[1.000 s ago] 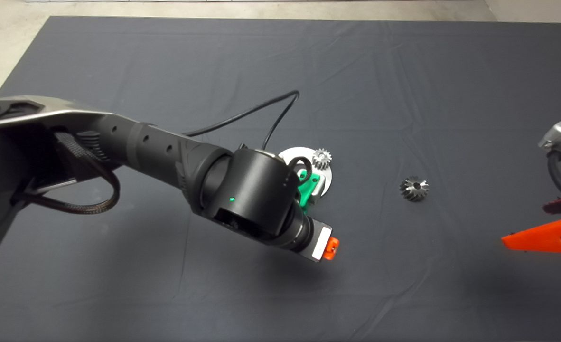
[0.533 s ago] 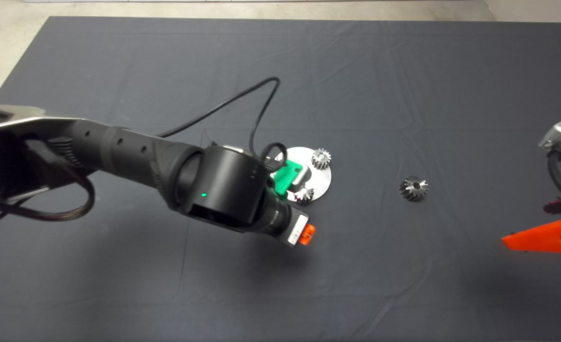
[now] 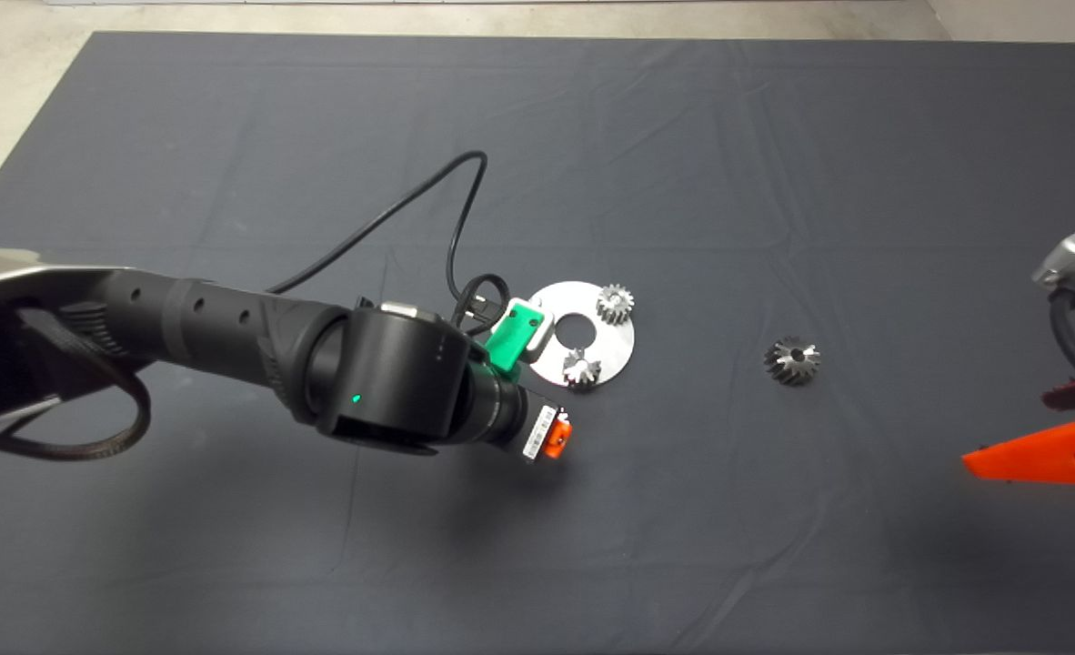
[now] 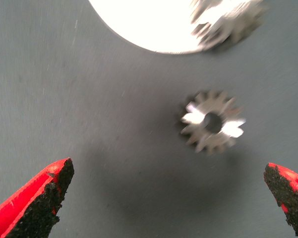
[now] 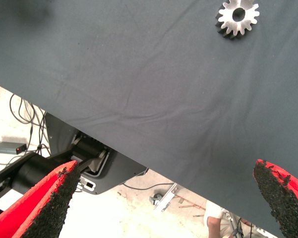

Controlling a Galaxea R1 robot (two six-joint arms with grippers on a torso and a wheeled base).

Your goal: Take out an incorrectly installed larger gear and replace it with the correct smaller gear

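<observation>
— Head view first: where is the larger gear (image 3: 793, 360)?

— Flat on the mat (image 3: 774, 182), well right of the plate (image 3: 551, 309) and alone. It looks darker than the others. The right wrist view also catches a gear lying flat on the mat, probably the same one.

— What is on the plate?

— Two bright gears. One (image 3: 616, 303) sits at its far right edge, the other (image 3: 582, 368) at its near edge. The centre hole (image 3: 578, 326) is bare.

— And the smaller gear (image 4: 213, 122)?

— Only the left wrist view shows it. It lies flat on the mat just beside the plate's rim, off the plate. In the head view the left arm covers that spot.

— How does the left gripper (image 4: 167, 166) stand?

— At the plate's left near side, above the mat. Its fingers (image 4: 44, 198) are spread wide and grip nothing. The smaller gear lies past the tips, nearer the other finger, and touches neither pad.

— The right gripper (image 5: 166, 166)?

— Parked at the mat's right edge, fingers (image 5: 49, 203) also spread wide and empty. Its camera looks across the mat to the floor beyond, where cables lie.
</observation>
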